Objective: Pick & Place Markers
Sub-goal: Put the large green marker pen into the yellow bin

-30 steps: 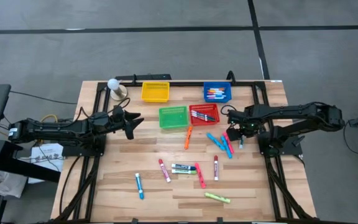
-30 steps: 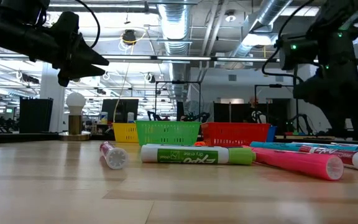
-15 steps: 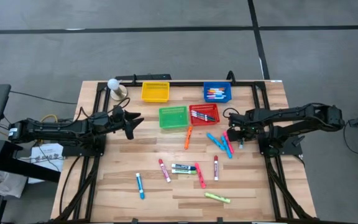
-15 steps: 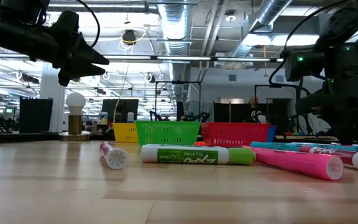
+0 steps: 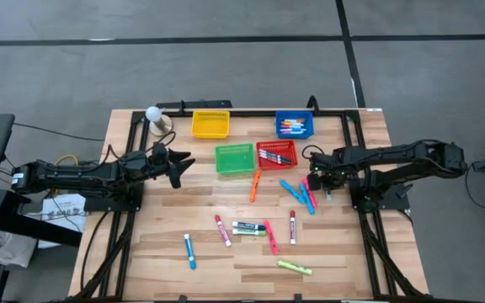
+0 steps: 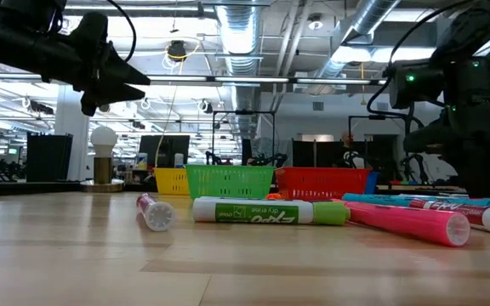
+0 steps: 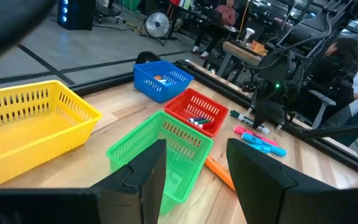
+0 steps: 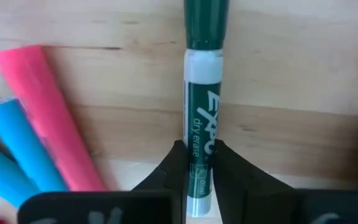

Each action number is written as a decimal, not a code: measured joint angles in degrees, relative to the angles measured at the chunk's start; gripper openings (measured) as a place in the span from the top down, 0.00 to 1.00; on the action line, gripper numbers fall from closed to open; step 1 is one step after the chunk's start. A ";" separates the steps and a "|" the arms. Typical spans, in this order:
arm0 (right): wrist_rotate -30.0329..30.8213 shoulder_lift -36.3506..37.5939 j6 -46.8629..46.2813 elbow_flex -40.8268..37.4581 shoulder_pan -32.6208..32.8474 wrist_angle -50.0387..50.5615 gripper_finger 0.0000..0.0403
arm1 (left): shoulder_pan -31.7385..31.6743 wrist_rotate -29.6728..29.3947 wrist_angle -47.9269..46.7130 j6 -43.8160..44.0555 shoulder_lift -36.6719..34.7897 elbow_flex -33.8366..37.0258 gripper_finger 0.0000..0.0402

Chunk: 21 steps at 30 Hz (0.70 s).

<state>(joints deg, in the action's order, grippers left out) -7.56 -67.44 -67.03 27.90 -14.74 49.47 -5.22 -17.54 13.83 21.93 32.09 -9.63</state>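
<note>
- The right gripper point(image 5: 327, 187) is down at the table near its right edge, its two fingers point(image 8: 174, 163) pressed against either side of a dark green marker point(image 8: 201, 134). I judge this to be the grasp before a lift. The marker lies flat on the wood point(image 8: 303, 74), so the fingers come at it from above and pinch the white barrel across its width.
- Just beside that marker lie a pink marker point(image 8: 48, 115) and a blue marker point(image 8: 18, 152), close but apart from the fingers. A narrow grip probably keeps these neighbours from being dragged along.
- Toward the far edge of the table stand the baskets: a red basket point(image 5: 276, 153) and a blue basket point(image 5: 295, 125), both already with markers in them, a green basket point(image 5: 235, 158) and a yellow basket point(image 5: 210, 124). They sit within reach of both arms, presumably as drop places.
- More loose markers point(image 5: 255, 229) lie scattered near the middle and the near edge, among them an orange marker point(image 5: 255, 187).
- The left gripper point(image 5: 178, 165) waits in the air above the left part of the table, its fingers spread and holding nothing, pointing toward the baskets.
- A white bulb-like object point(image 5: 152, 113) stands at the far left corner.
</note>
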 joint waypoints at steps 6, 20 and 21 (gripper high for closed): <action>0.27 0.04 2.95 4.76 0.04 4.52 0.90 | 0.00 0.00 0.74 0.00 -0.02 0.00 0.58; 3.21 0.06 28.80 24.83 0.04 -3.48 0.90 | -0.02 0.74 3.55 4.04 -0.02 -0.04 0.58; 3.21 0.05 30.70 25.67 0.04 -6.33 0.90 | -0.02 1.67 4.00 4.54 0.00 -0.04 0.58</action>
<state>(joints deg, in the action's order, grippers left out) -4.35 -67.39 -36.32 53.57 -14.70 43.14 -5.23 -15.87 17.84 26.47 32.10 -9.67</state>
